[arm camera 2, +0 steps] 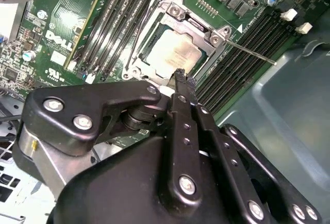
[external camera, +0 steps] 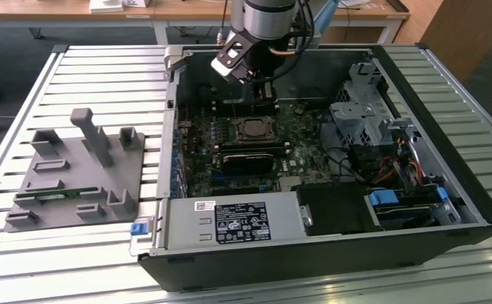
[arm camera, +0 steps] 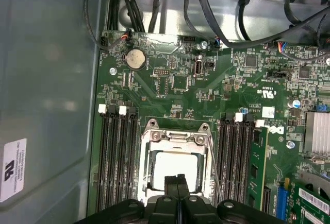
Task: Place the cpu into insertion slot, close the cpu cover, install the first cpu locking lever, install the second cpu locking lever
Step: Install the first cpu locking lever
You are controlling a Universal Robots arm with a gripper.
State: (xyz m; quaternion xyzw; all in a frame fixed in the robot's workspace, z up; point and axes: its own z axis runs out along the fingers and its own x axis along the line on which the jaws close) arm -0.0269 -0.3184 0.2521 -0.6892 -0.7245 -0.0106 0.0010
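Note:
The cpu (arm camera: pixel 170 163) lies flat in the insertion slot (external camera: pixel 252 129) on the green board, its dull silver top showing in both wrist views (arm camera 2: pixel 172 54). The cpu cover (arm camera: pixel 174 137), a silver frame, lies down around it (arm camera 2: pixel 178 12). A thin wire locking lever (arm camera 2: pixel 250 53) juts out from one side of the socket and runs along it in the first wrist view (arm camera: pixel 213 170). My gripper (arm camera: pixel 178 178) hangs just above the socket's edge, shut with nothing between its black fingers (arm camera 2: pixel 181 75). In the exterior view the gripper (external camera: pixel 265 96) sits behind the socket inside the case.
Black memory slots (arm camera: pixel 117 157) flank the socket on both sides. A black card (external camera: pixel 247 159) lies in front of it. Cables and a drive cage (external camera: pixel 359 117) fill the case on the exterior view's right. A grey fixture plate (external camera: pixel 76 174) stands outside on the slatted table.

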